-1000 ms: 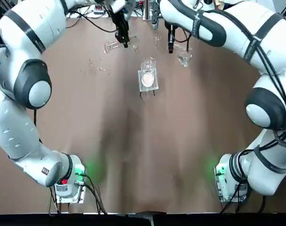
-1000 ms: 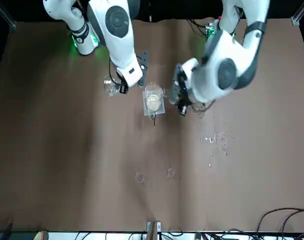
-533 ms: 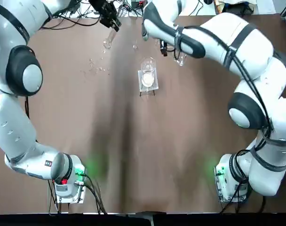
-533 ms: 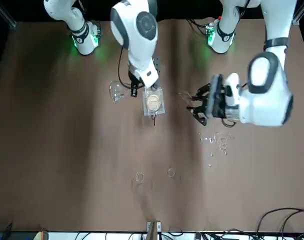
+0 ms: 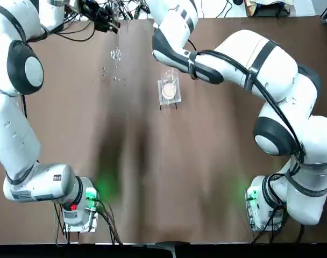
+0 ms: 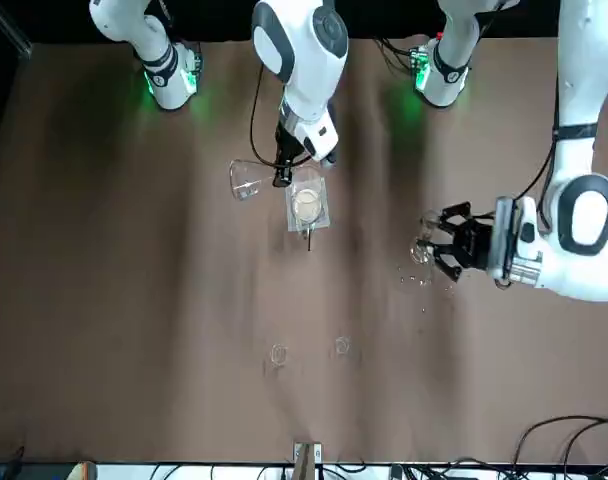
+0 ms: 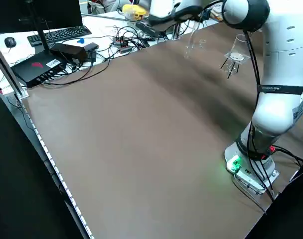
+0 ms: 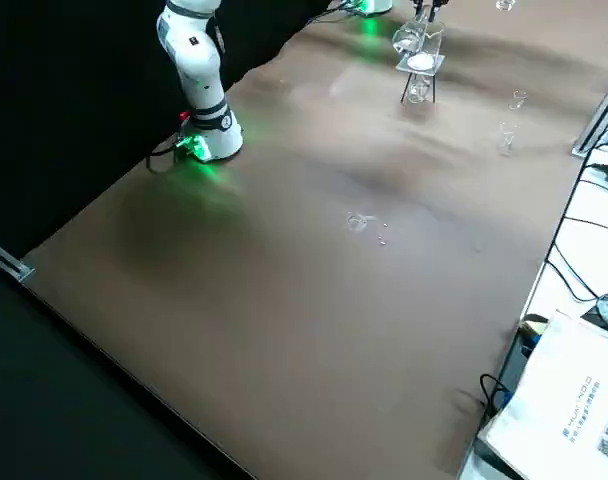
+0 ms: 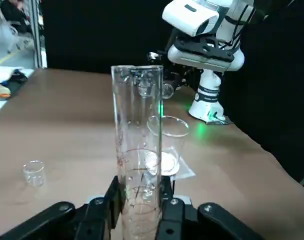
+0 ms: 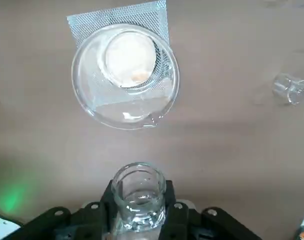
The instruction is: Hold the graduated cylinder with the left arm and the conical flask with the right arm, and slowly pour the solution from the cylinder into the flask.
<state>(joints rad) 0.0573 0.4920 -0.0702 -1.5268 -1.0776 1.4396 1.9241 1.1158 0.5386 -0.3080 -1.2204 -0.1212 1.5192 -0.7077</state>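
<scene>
Left wrist view shows the long clear glass graduated cylinder (image 9: 137, 150) standing upright between the pads of the left hand (image 9: 137, 212), which pinches its lower part; red scale marks show on the glass, and whether any solution sits in it cannot be told. From the front, that hand (image 6: 454, 245) holds the cylinder (image 6: 421, 247) out toward the right part of the brown worktop (image 6: 134, 330), above a scatter of tiny glass pieces (image 6: 424, 280).

Right wrist view shows the small clear conical flask (image 10: 139, 196) pinched at its narrow neck by the right hand (image 10: 139, 212), mouth up. From the front, the flask (image 6: 244, 182) hangs just beside the right hand (image 6: 281, 172), close to the short clear beaker on a white square mesh stand (image 6: 307, 205).

Both vessels look grasped and lifted, so the carrying step seems in hand. The 2 are well apart; the next move calls for bringing the cylinder's lip over the flask's mouth, then tilting slowly.

The beaker on its stand sits between the 2 hands and could be knocked. 2 small glass vials (image 6: 278, 353) stand near the worktop's far edge, out of the way.
</scene>
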